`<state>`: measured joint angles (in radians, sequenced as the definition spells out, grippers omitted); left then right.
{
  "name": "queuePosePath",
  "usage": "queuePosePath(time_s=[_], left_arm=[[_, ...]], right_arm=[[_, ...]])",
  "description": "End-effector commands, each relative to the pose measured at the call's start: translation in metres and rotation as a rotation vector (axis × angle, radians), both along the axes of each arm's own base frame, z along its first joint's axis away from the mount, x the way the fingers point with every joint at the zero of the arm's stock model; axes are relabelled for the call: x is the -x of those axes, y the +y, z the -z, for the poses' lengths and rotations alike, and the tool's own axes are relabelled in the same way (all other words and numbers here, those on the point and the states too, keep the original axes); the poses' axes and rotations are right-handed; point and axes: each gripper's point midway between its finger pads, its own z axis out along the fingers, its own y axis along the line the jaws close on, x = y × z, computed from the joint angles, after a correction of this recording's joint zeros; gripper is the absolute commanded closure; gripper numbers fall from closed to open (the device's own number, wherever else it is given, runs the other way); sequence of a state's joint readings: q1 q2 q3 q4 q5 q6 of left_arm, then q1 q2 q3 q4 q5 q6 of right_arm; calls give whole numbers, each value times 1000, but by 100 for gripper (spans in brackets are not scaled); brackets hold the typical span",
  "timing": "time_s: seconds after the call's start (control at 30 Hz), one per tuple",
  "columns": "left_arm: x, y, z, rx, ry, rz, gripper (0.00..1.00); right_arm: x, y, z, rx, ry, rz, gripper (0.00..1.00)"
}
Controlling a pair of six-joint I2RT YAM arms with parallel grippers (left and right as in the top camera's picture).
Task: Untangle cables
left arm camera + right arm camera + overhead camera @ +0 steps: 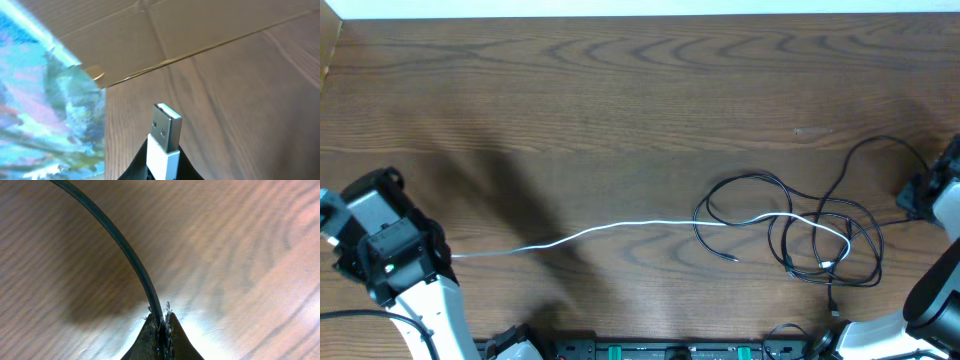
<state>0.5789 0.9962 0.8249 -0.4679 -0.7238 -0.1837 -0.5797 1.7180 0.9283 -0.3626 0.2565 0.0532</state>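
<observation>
This looks like a robotics lab or test bench, not a home or office. Two robot arms, the left arm (390,245) and the right arm (935,290), are mounted at the near edge of a bare wood-grain tabletop (620,110), beside a rail of black hardware with green fittings (650,352). Only loose cables (780,214) lie on the tabletop. A plain cardboard panel (175,30) walls off the left side. A blurred blue patch (40,100) beside it may be a printed sheet.
</observation>
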Motion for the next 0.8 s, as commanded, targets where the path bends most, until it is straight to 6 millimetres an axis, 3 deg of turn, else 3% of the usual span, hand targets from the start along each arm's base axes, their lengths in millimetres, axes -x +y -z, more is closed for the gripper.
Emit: queuePosePath(time_s=[0.0,0.3,0.6,0.67,0.77], left_arm=[[26,12,-1,-12,-9,-105,93],[82,35,-1,-19,-88,-351,92],[144,57,5,-30,-92,-582,93],[147,59,12,3,-107,-581,93],[137,62,22,66,-152,-515,92]], right_arm=[[6,-14,0,-19,-35,52,99],[8,-27,-1,-63,-114,83,99],[-14,-44,-17,5,-223,72,99],[-19,-44,-19,2,-251,60,99],[-26,-40,-20,-27,-287,57,99]])
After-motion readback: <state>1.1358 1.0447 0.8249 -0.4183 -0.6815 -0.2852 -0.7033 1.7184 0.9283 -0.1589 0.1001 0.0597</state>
